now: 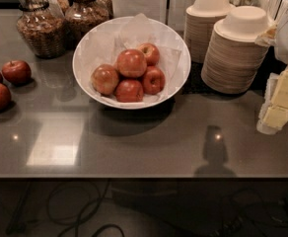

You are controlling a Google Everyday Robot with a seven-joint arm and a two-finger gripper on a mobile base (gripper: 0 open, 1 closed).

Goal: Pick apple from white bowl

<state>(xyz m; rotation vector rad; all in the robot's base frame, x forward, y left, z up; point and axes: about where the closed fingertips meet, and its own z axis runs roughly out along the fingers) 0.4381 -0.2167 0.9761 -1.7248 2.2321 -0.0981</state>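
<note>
Dial centred on the white bowl [81,51], which sits mid-counter, slightly back.

- 9 o'clock, well apart: loose dark red apples [16,70] on the counter [134,142]. Not the target; don't let the pick drift there.
- 10–11 o'clock: glass jars [40,31], near the bowl rim.
- In the bowl: the apple [131,62] sits at the centre, on top of the pile, on the paper liner [97,41]. It touches the blotchy apple [104,79] at 8 o'clock, a red one [129,90] at 6, another [154,79] at 4 and a small one [149,53] at 1.
- 2–3 o'clock: two stacks of paper bowls [235,53], the nearer stack just beside the rim.
- Far 3–4 o'clock, at the frame's right edge: gripper [282,105], well apart from the bowl, nothing in it that I can see. Jaw state: can't tell from this view.

Risks as I read them:
- A straight line from the gripper to the bowl passes close to the nearer stack; a low path could clip it.
- Neighbours are packed tight, so jaws coming down off-centre will likely shove one and set the pile rolling.
- Glossy round skin: a shallow or high grip could squeeze it out.
- Too deep and the liner snags and lifts with it.
</note>
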